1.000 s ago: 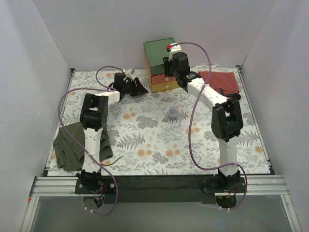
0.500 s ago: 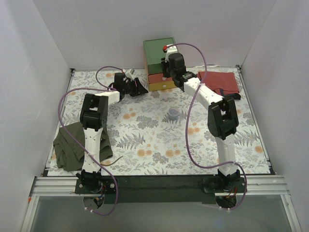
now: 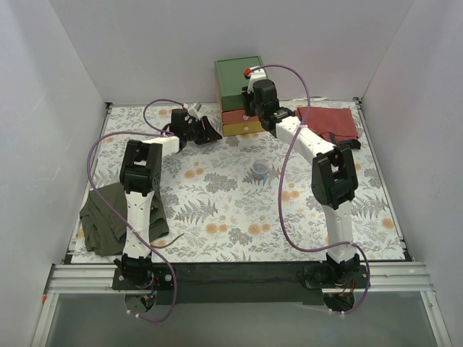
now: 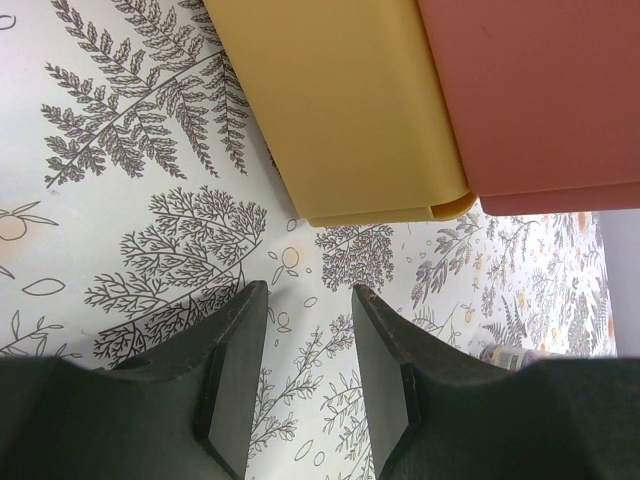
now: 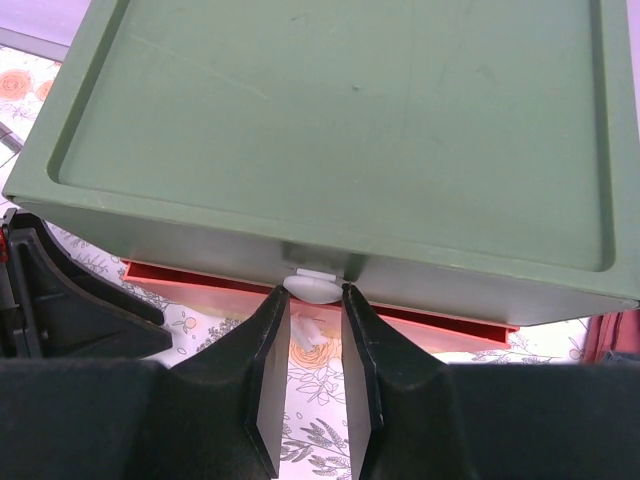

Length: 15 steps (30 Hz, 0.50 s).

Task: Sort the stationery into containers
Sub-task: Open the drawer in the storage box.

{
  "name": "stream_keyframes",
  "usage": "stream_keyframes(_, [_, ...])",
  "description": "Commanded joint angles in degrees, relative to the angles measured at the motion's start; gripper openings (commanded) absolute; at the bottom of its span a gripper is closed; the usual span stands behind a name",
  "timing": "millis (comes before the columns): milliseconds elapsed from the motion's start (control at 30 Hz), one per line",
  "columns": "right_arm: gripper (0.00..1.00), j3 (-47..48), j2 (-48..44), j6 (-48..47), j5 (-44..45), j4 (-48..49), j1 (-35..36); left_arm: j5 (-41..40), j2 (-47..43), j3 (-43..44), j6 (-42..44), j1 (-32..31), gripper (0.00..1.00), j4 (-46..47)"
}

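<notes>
Right fingers clenched on the white knob of the green drawer, upper centre of the top view.
Drawer's long front edge runs left-right, knob facing the frame's bottom; salmon-red drawer beneath. Left fingers released, empty, over the bench beside the yellow drawer. Tape roll mid-bench. Versus 1 s ago, the right arm has barely moved in frame.

Olive cloth near-L edge; red cloth far-R; floral mat.
</notes>
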Motion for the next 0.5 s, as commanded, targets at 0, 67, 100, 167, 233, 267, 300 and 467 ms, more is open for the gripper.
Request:
stream_keyframes(0, [0.01, -1.79, -3.86, -0.59, 2.18, 1.76, -0.45, 0.6, -3.89, -0.2, 0.05, 0.24, 0.39, 0.29])
stream_keyframes(67, [0.01, -3.63, -5.7, -0.68, 1.92, 1.59, -0.1, 0.68, -3.8, -0.47, 0.23, 0.23, 0.39, 0.2])
stream_keyframes(100, [0.01, -4.25, -6.32, -0.85, 1.92, 1.5, 0.07, 0.6, -3.8, -0.55, 0.14, 0.23, 0.39, 0.28])
stream_keyframes(167, [0.01, -5.83, -8.07, -1.03, 2.18, 1.5, 0.78, 0.6, -3.89, -0.9, -0.12, 0.23, 0.39, 0.37])
stream_keyframes(233, [0.01, -6.71, -8.96, -1.38, 2.45, 1.5, 1.39, 0.6, -3.8, -1.08, -0.21, 0.23, 0.39, 0.81])
stream_keyframes(267, [0.01, -7.41, -9.75, -1.38, 2.45, 1.5, 1.66, 0.51, -3.89, -1.26, -0.38, 0.32, 0.39, 0.98])
stream_keyframes(300, [0.01, -7.77, -10.01, -1.47, 2.45, 1.5, 1.83, 0.51, -3.8, -1.34, -0.47, 0.24, 0.39, 1.07])
stream_keyframes(467, [0.01, -11.01, -12.82, -1.12, 2.1, -0.52, 2.98, 0.6, -4.24, -1.96, -0.56, 0.23, 0.39, 1.25])
